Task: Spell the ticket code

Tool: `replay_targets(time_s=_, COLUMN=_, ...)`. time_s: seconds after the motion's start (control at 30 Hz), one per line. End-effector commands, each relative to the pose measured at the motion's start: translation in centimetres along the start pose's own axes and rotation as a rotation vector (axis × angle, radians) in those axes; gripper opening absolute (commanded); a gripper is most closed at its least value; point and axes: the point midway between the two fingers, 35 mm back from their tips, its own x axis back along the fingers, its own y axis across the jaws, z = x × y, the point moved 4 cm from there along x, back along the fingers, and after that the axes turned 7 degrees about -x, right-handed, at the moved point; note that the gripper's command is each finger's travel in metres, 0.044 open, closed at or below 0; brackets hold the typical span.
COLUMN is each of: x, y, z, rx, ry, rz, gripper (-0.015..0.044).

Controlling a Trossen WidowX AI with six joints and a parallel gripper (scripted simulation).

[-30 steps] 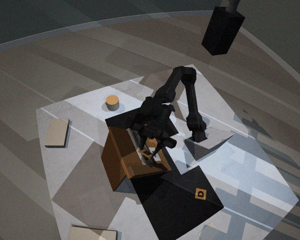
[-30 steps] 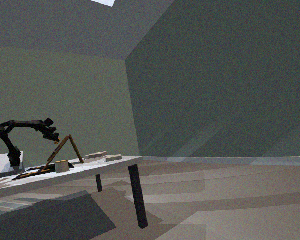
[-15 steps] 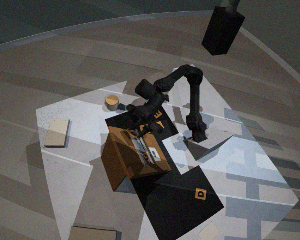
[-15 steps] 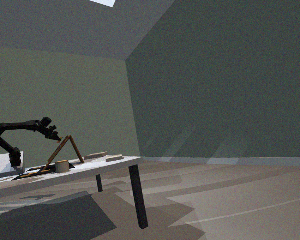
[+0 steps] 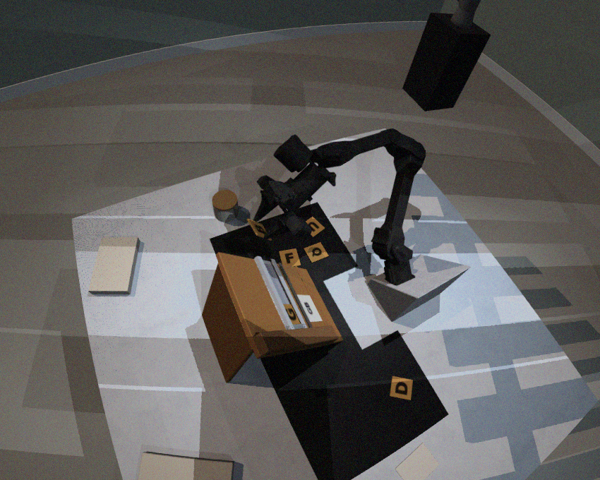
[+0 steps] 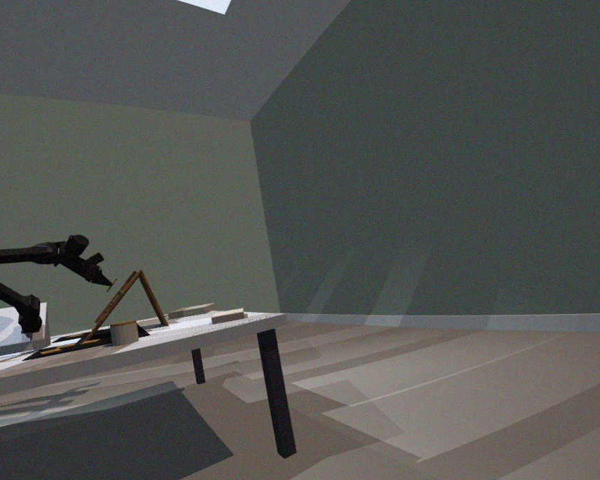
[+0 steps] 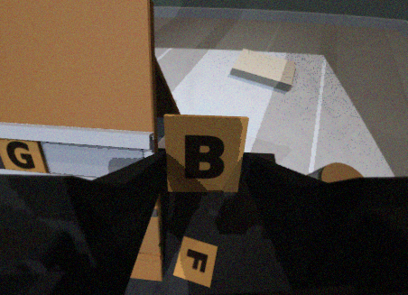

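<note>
here the claw (image 7: 204,178) is gripping the b tile (image 7: 204,154) upright, lining it up beside the rail's (image 7: 77,134) open end, where the g tile (image 7: 20,155) is sitting inside.

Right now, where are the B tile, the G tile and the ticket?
B tile (image 7: 204,156), wrist view, on its printed letter, held in the claw.
G tile (image 7: 20,155), wrist view, on its letter, in the rail.
Ticket (image 5: 309,307), top view, on its white face.

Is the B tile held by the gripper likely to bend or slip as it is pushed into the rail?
Probably stiff: the B tile stands flat and straight in the gripper. Only its lower edge is pinched, so it might pivot against the rail.
</note>
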Motion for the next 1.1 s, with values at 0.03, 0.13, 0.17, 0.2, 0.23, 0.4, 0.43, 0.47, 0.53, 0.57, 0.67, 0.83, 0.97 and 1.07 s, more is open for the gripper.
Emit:
replay_targets(time_s=0.03, x=1.1, y=-2.4, z=1.8, rx=-0.008, ry=0.032, rz=0.086, gripper=0.0)
replay_targets(time_s=0.13, x=1.5, y=-3.1, z=2.3, rx=-0.013, ry=0.041, rz=0.112, gripper=0.0)
replay_targets(time_s=0.17, x=1.5, y=-3.1, z=2.3, rx=-0.013, ry=0.041, rz=0.112, gripper=0.0)
replay_targets(time_s=0.2, x=1.5, y=-3.1, z=2.3, rx=-0.013, ry=0.041, rz=0.112, gripper=0.0)
replay_targets(time_s=0.23, x=1.4, y=-3.1, z=2.3, rx=-0.013, ry=0.041, rz=0.112, gripper=0.0)
replay_targets(time_s=0.4, x=-1.2, y=-3.4, z=2.2, rx=-0.013, ry=0.04, rz=0.113, gripper=0.0)
replay_targets(time_s=0.43, x=-1.8, y=-3.5, z=2.2, rx=-0.013, ry=0.039, rz=0.114, gripper=0.0)
replay_targets(time_s=0.47, x=-2.4, y=-3.6, z=2.3, rx=-0.013, ry=0.039, rz=0.114, gripper=0.0)
replay_targets(time_s=0.53, x=-3.2, y=-3.7, z=2.4, rx=-0.013, ry=0.038, rz=0.115, gripper=0.0)
replay_targets(time_s=0.57, x=-3.3, y=-3.7, z=2.4, rx=-0.013, ry=0.038, rz=0.115, gripper=0.0)
replay_targets(time_s=0.67, x=-3.3, y=-3.7, z=2.4, rx=-0.013, ry=0.038, rz=0.115, gripper=0.0)
replay_targets(time_s=0.83, x=-3.2, y=-3.8, z=2.4, rx=-0.013, ry=0.038, rz=0.115, gripper=0.0)
replay_targets(time_s=0.97, x=-3.2, y=-3.7, z=2.4, rx=-0.013, ry=0.038, rz=0.115, gripper=0.0)
replay_targets(time_s=1.07, x=-3.1, y=-3.6, z=2.4, rx=-0.013, ry=0.038, rz=0.115, gripper=0.0)
